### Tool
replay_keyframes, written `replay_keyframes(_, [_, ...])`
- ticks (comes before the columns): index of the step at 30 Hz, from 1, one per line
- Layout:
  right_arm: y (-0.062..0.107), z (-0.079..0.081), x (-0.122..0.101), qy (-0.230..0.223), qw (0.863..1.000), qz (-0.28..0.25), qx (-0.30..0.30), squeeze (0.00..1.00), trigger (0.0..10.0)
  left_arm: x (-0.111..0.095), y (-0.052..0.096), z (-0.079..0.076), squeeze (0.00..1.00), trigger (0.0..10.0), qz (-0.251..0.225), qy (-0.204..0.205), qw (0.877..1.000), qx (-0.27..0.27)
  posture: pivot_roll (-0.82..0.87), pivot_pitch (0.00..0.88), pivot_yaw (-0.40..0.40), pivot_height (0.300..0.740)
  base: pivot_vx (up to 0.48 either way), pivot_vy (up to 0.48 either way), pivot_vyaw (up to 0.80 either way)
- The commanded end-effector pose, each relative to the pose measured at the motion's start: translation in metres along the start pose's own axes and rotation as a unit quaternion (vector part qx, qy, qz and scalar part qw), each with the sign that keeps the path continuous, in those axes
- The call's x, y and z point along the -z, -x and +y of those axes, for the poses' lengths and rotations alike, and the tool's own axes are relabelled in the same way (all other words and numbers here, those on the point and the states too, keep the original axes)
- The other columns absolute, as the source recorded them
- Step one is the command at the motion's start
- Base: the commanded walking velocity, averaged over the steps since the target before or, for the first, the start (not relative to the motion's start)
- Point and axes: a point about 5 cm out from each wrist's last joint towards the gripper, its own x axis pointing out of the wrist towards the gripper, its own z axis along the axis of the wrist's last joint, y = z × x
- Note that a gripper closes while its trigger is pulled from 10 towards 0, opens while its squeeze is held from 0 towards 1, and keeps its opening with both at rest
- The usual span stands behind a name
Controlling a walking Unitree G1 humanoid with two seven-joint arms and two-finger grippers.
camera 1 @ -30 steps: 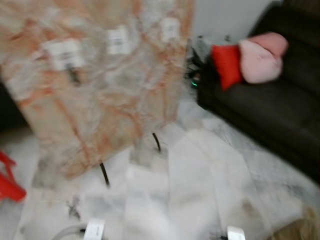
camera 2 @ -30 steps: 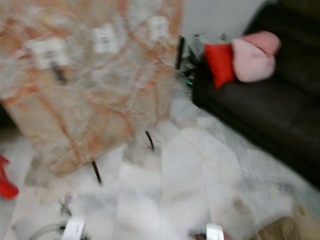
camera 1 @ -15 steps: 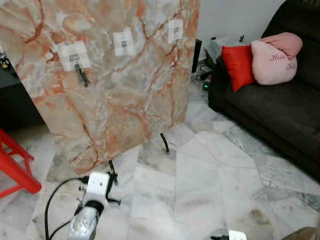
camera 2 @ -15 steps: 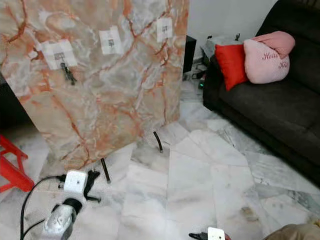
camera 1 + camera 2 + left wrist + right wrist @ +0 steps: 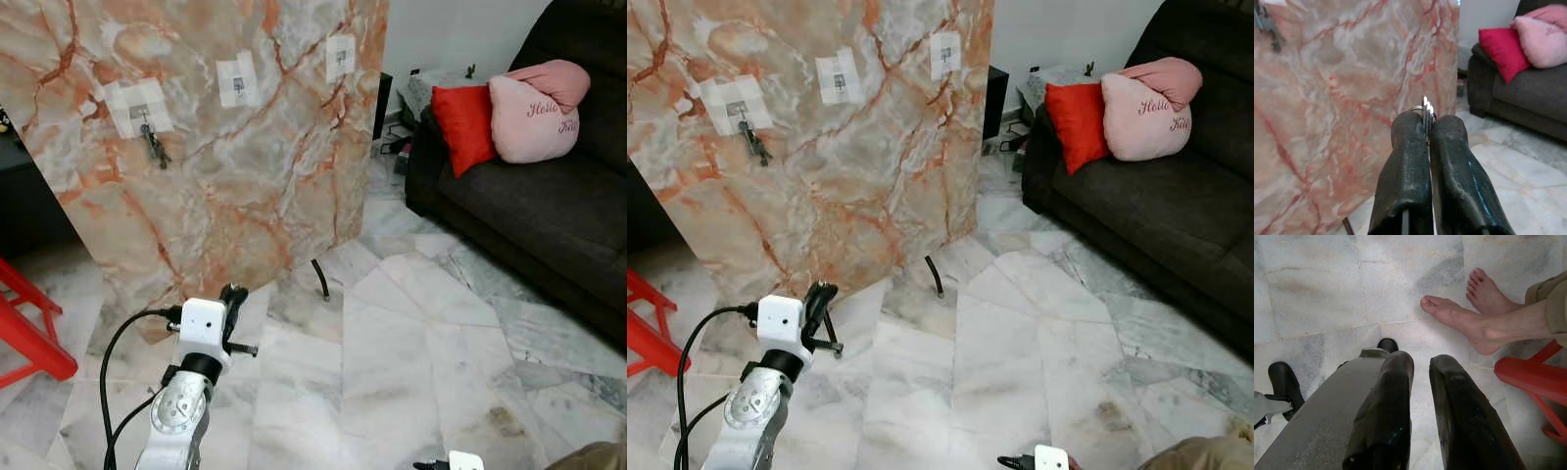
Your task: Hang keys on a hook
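A tall orange-veined marble board leans in front of me on thin black legs. It carries three white patches, each with a small hook: left hook, middle hook, right hook. A dark bunch of keys hangs from the left hook. My left gripper is raised before the board's lower part, well below the hooks. In the left wrist view it is shut on a metal key ring sticking out past the fingertips. My right gripper hangs low, fingers slightly apart, holding nothing.
A dark sofa with a red cushion and a pink cushion stands at the right. A red stool is at the left. A person's bare feet rest on the marble floor near my right arm.
The blur has cleared as the camera steadied. My left arm has risen into view and moved up toward the board with the key ring in its fingers.
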Motion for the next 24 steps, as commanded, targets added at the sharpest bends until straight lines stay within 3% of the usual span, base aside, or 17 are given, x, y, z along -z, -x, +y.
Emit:
replay_keyframes(1, [0.000,-0.004,-0.001,0.004,1.000,-0.006,0.005,0.00,10.0,-0.007,-0.001,-0.005,0.00,10.0,-0.004,0.007,1.000,0.012,-0.01,0.000,-0.074,0.740,0.000,0.000,0.00])
replay_keyframes(7, [0.000,-0.003,0.000,0.006,1.000,-0.005,0.005,0.00,10.0,-0.015,-0.004,-0.009,0.00,10.0,-0.012,0.008,1.000,0.021,0.00,0.000,-0.072,0.740,0.000,0.000,0.00])
replay_keyframes(24, [0.000,-0.003,0.000,0.001,1.000,-0.009,0.004,0.00,10.0,-0.019,-0.009,-0.013,0.00,10.0,-0.002,0.007,0.999,0.038,-0.01,0.000,-0.063,0.740,0.279,0.000,0.00])
